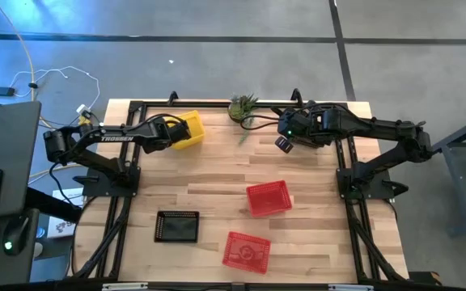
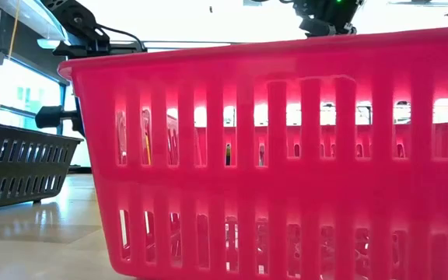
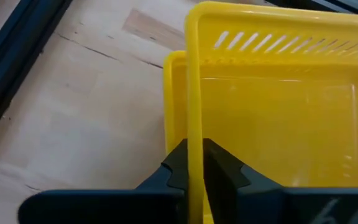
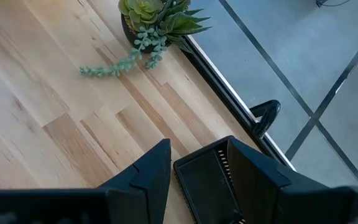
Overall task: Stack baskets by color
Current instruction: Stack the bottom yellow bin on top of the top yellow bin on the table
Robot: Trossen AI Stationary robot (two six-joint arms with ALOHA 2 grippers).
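A yellow basket (image 1: 188, 129) sits at the far left of the table, nested in a second yellow basket (image 3: 174, 106) whose rim shows just outside it. My left gripper (image 1: 171, 132) is shut on the upper one (image 3: 278, 124). Two red baskets (image 1: 267, 198) (image 1: 245, 249) and a black basket (image 1: 176, 227) rest flat on the table toward its near side. My right gripper (image 1: 285, 133) hangs open above the table's far edge, beside the plant; between its fingers (image 4: 197, 146) shows a dark slotted surface that I cannot identify. My left gripper pinches the upper yellow basket's rim (image 3: 194, 134) on its left short side, one finger inside the basket and one outside. The fingers slant down from the table's left and lie across the rim. Whether the basket rests fully in the lower one I cannot tell.
A small potted plant (image 1: 243, 107) stands at the far edge, its trailing stem (image 4: 114, 65) lying on the wood. The black frame rail (image 4: 229, 81) runs along that edge. In the low view a red basket (image 2: 286, 155) fills the foreground, the black one (image 2: 18, 167) at its left.
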